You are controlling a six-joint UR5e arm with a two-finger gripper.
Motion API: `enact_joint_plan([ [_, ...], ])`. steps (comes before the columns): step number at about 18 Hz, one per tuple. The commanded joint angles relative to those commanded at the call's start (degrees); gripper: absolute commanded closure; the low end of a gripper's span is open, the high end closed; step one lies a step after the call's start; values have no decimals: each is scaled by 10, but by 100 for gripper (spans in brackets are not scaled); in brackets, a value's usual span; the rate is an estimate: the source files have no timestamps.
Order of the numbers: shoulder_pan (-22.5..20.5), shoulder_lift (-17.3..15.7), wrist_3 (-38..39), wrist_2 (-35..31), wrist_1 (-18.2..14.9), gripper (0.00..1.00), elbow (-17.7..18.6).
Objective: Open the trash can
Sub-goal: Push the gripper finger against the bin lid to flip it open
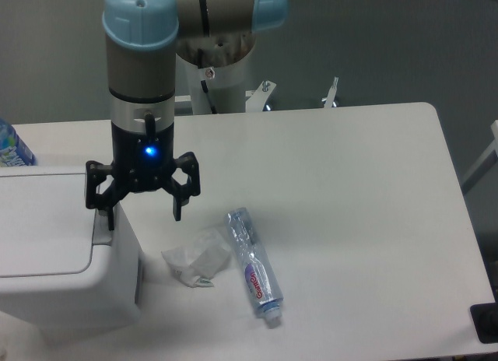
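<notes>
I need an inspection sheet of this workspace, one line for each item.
Surface: white table, mostly bare on its right side.
Job's things: white trash can at left edge, lid down, grey tab on its right side.
Clutter: crumpled wrapper; plastic bottle lying flat; blue package at far left.
Hand: hand open, fingers pointing down, one finger at the tab.
Cables: nothing seen.
Surroundings: grey floor; white robot base behind the table.

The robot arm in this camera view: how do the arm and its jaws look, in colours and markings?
The arm has a grey cylindrical body with light blue rounded caps and a silver ring. Below sits a black gripper with a small blue light glowing on its housing and two black angular jaws. No cables or printed markings are visible.
</notes>
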State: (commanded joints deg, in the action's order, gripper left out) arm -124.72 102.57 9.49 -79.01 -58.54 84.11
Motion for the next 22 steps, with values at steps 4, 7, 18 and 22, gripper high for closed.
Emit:
enact_joint_plan([
  [4, 1, 4, 0, 0, 1, 0, -1],
  [7, 1, 4, 0, 0, 0, 0, 0],
  [18, 0, 3, -1, 0, 1, 0, 1],
  [22, -3, -1, -11, -1, 2, 0, -14],
])
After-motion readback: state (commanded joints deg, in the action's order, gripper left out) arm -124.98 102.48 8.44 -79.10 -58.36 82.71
